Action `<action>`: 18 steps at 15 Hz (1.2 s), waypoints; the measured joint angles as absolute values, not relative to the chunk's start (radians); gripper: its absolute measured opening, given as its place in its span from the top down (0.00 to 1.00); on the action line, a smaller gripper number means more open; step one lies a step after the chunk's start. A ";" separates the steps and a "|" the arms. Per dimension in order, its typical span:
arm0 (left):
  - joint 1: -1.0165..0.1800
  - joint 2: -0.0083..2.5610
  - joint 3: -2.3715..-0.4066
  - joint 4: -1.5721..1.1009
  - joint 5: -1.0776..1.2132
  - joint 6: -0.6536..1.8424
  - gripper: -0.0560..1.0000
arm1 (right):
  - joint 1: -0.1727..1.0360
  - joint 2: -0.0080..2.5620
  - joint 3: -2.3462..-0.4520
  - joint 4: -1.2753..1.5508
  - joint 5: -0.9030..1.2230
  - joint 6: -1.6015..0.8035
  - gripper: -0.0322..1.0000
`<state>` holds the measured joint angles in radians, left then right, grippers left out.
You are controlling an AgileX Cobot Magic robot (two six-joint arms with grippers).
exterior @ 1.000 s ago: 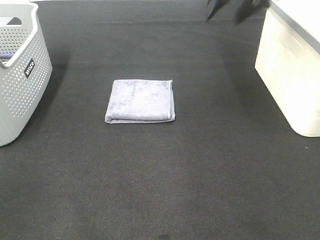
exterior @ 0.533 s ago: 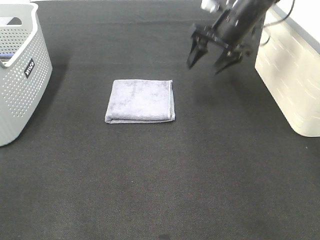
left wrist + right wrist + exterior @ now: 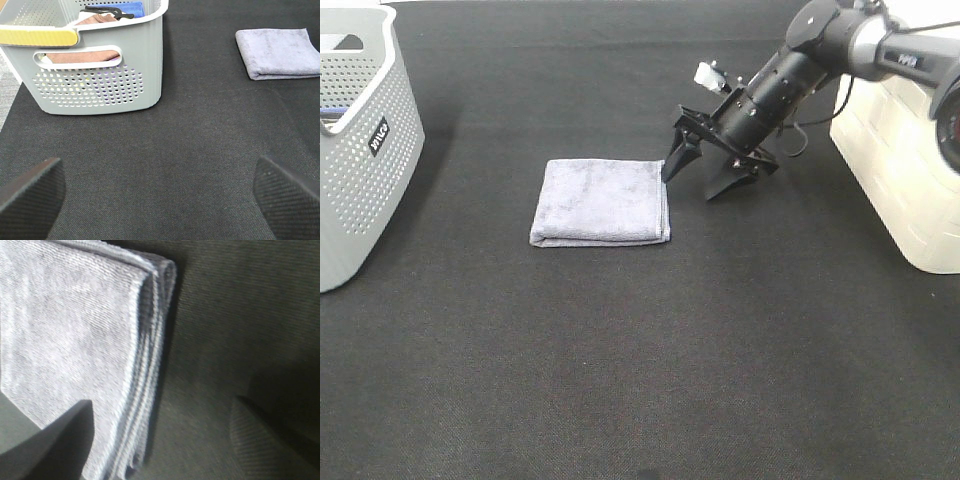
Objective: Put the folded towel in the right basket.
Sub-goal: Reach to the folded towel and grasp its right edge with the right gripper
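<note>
at the towel's right edge, jaws spread

on the black mat (image 3: pixel 640 350), near the middle, the folded towel (image 3: pixel 601 202) lies flat, well apart from both baskets. the right gripper (image 3: pixel 690 186) is low at the towel's right edge, near its far corner, with its jaws wide apart and nothing between them. one fingertip sits at the towel's edge and the other over bare mat just beside it; whether either touches cloth or mat cannot be told. the right wrist view is close and dim: the towel (image 3: pixel 75 340) shows its stacked folded layers along one edge, and the right gripper (image 3: pixel 162 405) straddles that edge, its fingers (image 3: pixel 55 440) only dark, blurred shapes cut off by the frame.

the right basket (image 3: pixel 900 150) is white and stands at the right side of the mat, cut off by the frame, so its inside is hidden. the left basket (image 3: pixel 360 140) is grey and perforated, also cut off at the frame's edge.

the left gripper (image 3: pixel 160 200) shows only in its own wrist view, jaws far apart and empty above the mat, only the pads' tips in frame. ahead of it stands the left basket (image 3: pixel 100 75) with a brown cloth (image 3: pixel 95 20) and something blue (image 3: pixel 131 7) inside, mostly hidden by the wall; the towel (image 3: pixel 277 52) lies further off.
</note>
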<state>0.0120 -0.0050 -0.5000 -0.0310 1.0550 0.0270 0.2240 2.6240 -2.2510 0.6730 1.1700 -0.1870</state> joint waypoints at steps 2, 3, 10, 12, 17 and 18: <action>0.012 -0.005 -0.500 -0.031 1.055 0.027 0.03 | 0.224 2.650 -2.268 0.691 1.172 -0.207 0.28; 0.012 -0.005 -0.500 -0.031 1.055 0.027 0.03 | 0.224 2.653 -2.269 0.699 1.172 -0.215 0.28; 0.012 -0.005 -0.500 -0.031 1.055 0.027 0.03 | 0.297 2.673 -2.280 0.738 1.165 -0.247 0.28; 0.012 -0.005 -0.500 -0.031 1.055 0.027 0.03 | 0.312 2.675 -2.280 0.738 1.149 -0.248 0.35; 0.012 -0.005 -0.500 -0.031 1.055 0.027 0.03 | 0.315 2.687 -2.280 0.710 1.126 -0.234 0.90; 0.012 -0.005 -0.500 -0.031 1.055 0.027 0.03 | 0.315 2.687 -2.280 0.710 1.126 -0.234 0.90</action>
<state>0.0120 -0.0050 -0.5000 -0.0310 1.0550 0.0270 0.3150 2.6870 -2.2800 0.7100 1.1260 -0.2340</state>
